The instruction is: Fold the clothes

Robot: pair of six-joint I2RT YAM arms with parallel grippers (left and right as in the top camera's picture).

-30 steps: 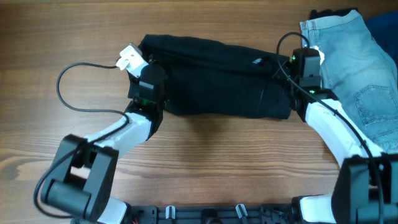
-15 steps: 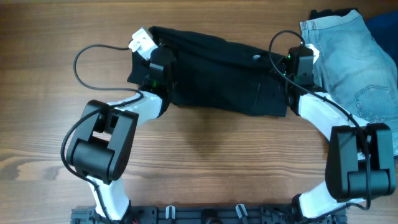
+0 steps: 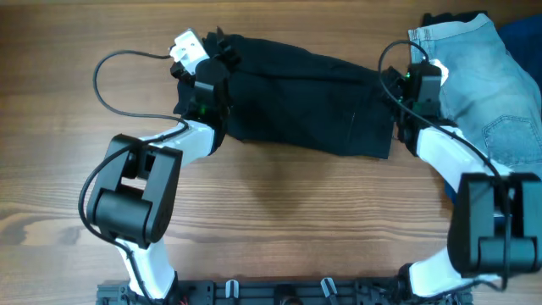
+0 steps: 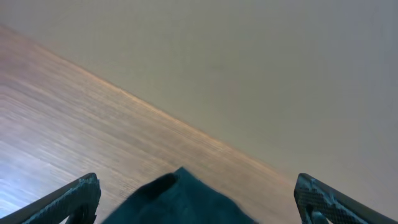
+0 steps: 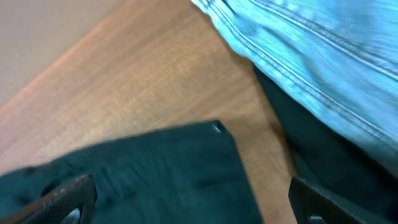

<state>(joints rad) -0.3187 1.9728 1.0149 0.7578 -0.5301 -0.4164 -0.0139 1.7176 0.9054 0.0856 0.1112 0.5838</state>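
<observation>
Black garment (image 3: 305,102) lies stretched along far side of desk (image 3: 279,220), jeans (image 3: 483,85) just beside its right end. Left fingers (image 4: 78,196) and right fingers (image 5: 68,196) spread wide, cloth between, nothing clamped. Risk: closing on one layer only, fold drags crooked; right side snagging jeans.

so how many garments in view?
4: black garment centre, light denim right, black piece behind the denim's top, dark blue fabric at right edge. More may hide underneath.
</observation>
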